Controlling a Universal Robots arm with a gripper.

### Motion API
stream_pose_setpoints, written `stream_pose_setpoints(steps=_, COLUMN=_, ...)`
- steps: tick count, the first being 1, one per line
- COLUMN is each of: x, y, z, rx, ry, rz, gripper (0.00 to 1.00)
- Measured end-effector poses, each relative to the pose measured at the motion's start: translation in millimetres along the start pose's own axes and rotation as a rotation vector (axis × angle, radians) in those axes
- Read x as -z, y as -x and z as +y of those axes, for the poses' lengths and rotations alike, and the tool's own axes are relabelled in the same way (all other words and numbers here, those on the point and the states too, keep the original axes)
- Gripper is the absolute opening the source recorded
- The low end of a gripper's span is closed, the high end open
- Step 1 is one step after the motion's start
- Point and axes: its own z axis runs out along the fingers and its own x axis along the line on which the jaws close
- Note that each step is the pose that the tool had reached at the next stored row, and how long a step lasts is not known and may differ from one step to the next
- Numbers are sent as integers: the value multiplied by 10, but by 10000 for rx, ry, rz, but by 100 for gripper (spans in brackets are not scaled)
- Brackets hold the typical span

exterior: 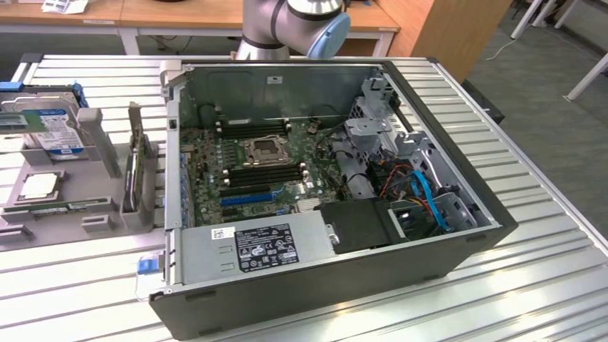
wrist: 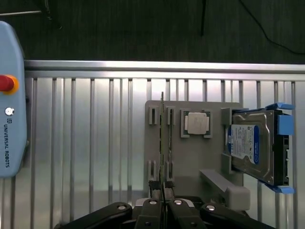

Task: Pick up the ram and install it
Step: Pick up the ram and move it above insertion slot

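1. Claw tips are pressed together, with just a thin line between the two black fingers. They are pinching the ram.
2. Right in front of the claw tips is the ram. It is a long, thin green stick that stands on its thin edge and points straight away from the claw. Its near end is held between the tips.
3. The claw holds the ram up, clear of the small slots in a gray holder. The holder lies flat, under and past the claw.
4. Just beside the ram, off to one side of the claw, a square silver chip lies flat on the holder.
5. Farther out on that same side is a hard drive with a blue and white label, sitting between blue end pieces.
6. On the other side of the claw, well apart, lies a pale control box with a red button.
7. A shiny metal table with long ridges is under all of it, with a dark floor past its far edge.
8. In the exterior view, an open computer case lies on the table just beside the holder, on the exterior view's right. Long dark slots sit on its green board. The arm rises behind the case.
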Motion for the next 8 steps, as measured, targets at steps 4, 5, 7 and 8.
stream_pose_setpoints(steps=4, x=59, y=2, z=2, rx=0, ry=0, rz=0, gripper=12)
stream_pose_setpoints(steps=5, x=76, y=2, z=3, rx=0, ry=0, rz=0, gripper=12)
stream_pose_setpoints(steps=7, x=108, y=3, z=5, rx=0, ry=0, rz=0, gripper=12)
stream_pose_setpoints(steps=8, x=125, y=4, z=5, rx=0, ry=0, rz=0, gripper=12)
